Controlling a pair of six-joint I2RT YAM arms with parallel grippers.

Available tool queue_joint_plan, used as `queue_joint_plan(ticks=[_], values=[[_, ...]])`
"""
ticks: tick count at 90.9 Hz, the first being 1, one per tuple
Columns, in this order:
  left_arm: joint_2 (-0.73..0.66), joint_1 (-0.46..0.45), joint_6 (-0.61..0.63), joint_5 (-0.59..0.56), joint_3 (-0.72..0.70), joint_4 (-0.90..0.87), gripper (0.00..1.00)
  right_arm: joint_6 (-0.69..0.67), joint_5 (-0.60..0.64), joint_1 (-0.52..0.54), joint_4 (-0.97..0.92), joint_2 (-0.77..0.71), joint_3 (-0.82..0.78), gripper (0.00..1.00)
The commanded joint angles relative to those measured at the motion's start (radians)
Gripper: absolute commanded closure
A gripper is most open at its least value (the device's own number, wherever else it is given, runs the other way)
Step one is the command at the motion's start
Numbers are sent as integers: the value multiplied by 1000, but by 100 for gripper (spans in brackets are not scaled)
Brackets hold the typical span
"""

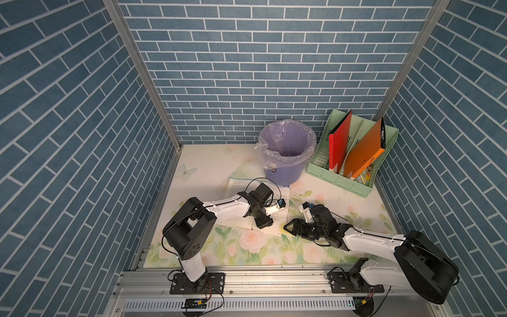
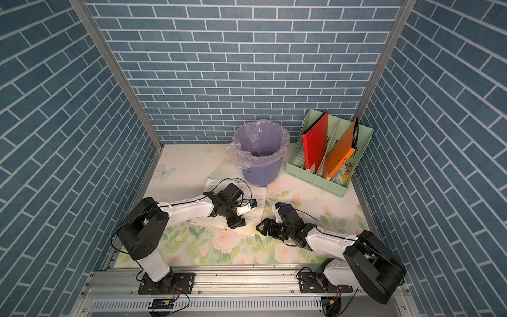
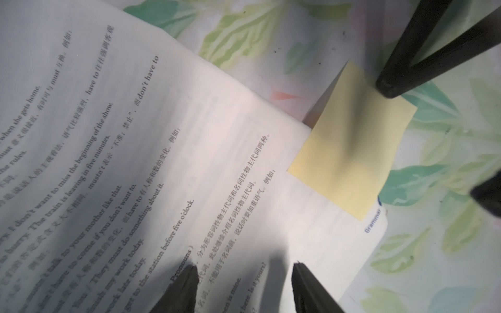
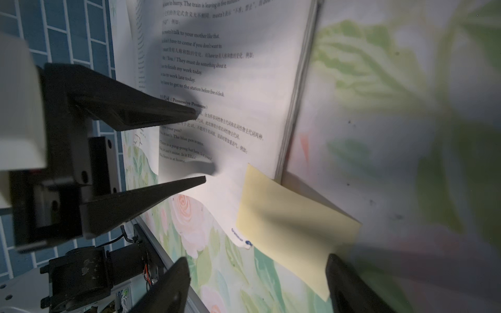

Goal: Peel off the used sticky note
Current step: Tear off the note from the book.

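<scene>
An open book (image 1: pixel 274 192) lies on the floral table, its printed page (image 3: pixel 135 135) filling the left wrist view. A pale yellow sticky note (image 3: pixel 352 141) is stuck at the page's outer corner near the word "Grammar", and half of it overhangs onto the tablecloth (image 4: pixel 292 225). My left gripper (image 3: pixel 245 267) is open, with both fingertips down on the page beside the note (image 4: pixel 200 145). My right gripper (image 4: pixel 257 260) is open at the note's free corner. One of its fingers (image 3: pixel 387 89) sits over the note's edge and the other is off the paper. Nothing is pinched.
A purple bin (image 1: pixel 286 153) lined with a plastic bag stands just behind the book. A green file rack (image 1: pixel 354 178) with red and orange folders fills the back right corner. Blue brick walls close in three sides, and a metal rail runs along the front.
</scene>
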Motion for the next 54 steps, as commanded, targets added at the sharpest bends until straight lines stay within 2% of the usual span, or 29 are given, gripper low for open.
queue_joint_plan(ticks=[1,18,28,45,54], values=[[9,-2,14,-29,-29,-18,40,-8,-14,-15,26,1,-7,20],[13,0,21,-44,-40,-18,40,-68,-19,-90,-133,-154,-53,19],[21,0,23,-45,-38,-19,40,-67,-38,-144,-115,-219,-112,18],[32,0,18,-46,-28,-27,40,-41,-116,-148,46,-114,-127,20],[32,0,17,-51,-26,-30,40,-43,-130,-149,111,-62,-116,25]])
